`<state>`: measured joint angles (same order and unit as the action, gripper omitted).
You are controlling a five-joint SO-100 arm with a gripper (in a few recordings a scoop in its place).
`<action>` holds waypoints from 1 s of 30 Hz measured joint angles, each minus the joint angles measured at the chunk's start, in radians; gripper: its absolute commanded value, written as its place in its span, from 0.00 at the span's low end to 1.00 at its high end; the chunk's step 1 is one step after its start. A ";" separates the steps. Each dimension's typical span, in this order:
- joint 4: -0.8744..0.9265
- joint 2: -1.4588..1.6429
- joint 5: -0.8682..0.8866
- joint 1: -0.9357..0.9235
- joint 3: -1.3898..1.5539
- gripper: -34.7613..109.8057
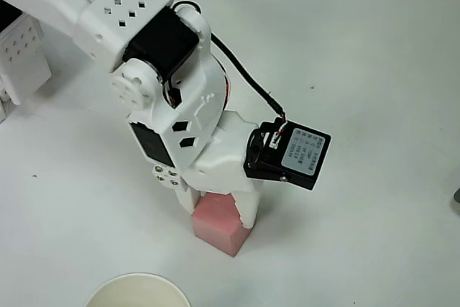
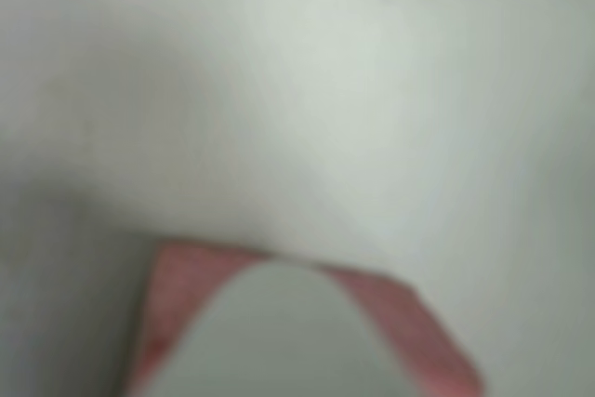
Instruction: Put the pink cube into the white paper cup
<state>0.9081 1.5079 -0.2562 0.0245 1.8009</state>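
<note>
Overhead, the white table (image 1: 374, 48) is carrying the white arm (image 1: 172, 91), which is reaching down toward the lower edge. Below it, the white paper cup (image 1: 136, 291) is sitting apart from the gripper (image 1: 219, 210), whose fingers are flanking and clamping the pink cube (image 1: 219, 224) resting on the table.

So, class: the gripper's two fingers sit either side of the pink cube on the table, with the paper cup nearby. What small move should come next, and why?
Probably close the gripper a little to be sure of its hold, then lift straight up. In the overhead view its fingers flank the pink cube, which seems to rest on the table, and the white paper cup stands apart, nearer the bottom edge. Grip firmness cannot be judged.
</note>
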 measured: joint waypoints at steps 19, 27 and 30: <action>0.249 0.038 -0.100 -0.083 -0.273 0.36; 0.328 0.038 -0.123 -0.138 -0.388 0.36; 0.360 0.038 -0.129 -0.155 -0.437 0.36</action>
<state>1.2686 1.5463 -0.3850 -0.1304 1.3637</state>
